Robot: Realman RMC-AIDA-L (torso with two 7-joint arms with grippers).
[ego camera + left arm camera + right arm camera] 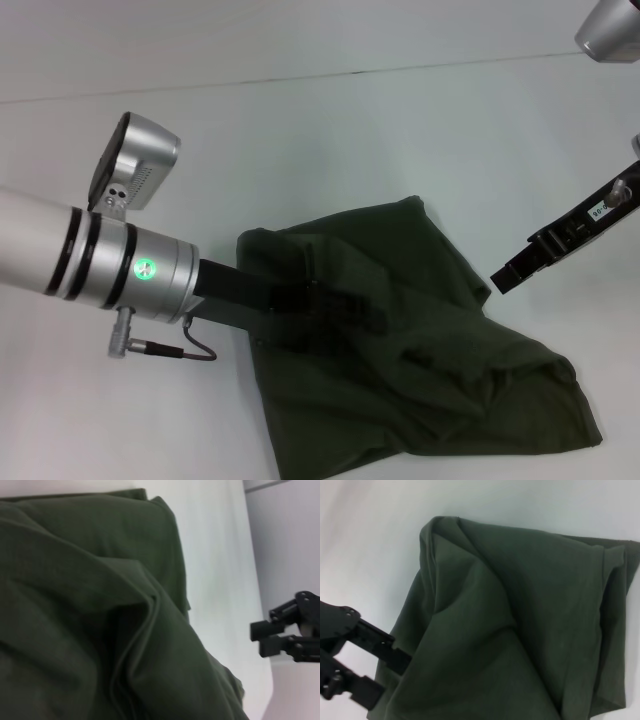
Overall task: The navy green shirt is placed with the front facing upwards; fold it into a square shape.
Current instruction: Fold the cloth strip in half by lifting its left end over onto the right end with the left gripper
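The navy green shirt (420,340) lies crumpled and folded over itself on the white table, plain side up; its print, neck and label are hidden. It fills much of the left wrist view (100,610) and shows in the right wrist view (520,620). My left gripper (350,305) reaches in low from the left over the shirt's left part. In the right wrist view the left gripper (387,680) has its fingers apart at the cloth's edge. My right gripper (505,275) hangs off the shirt's right side, apart from it, and is partly open and empty (265,638).
The white table (330,140) runs bare behind and to the left of the shirt. A seam in the surface (400,68) crosses the far side. The shirt's lower edge runs past the near edge of the head view.
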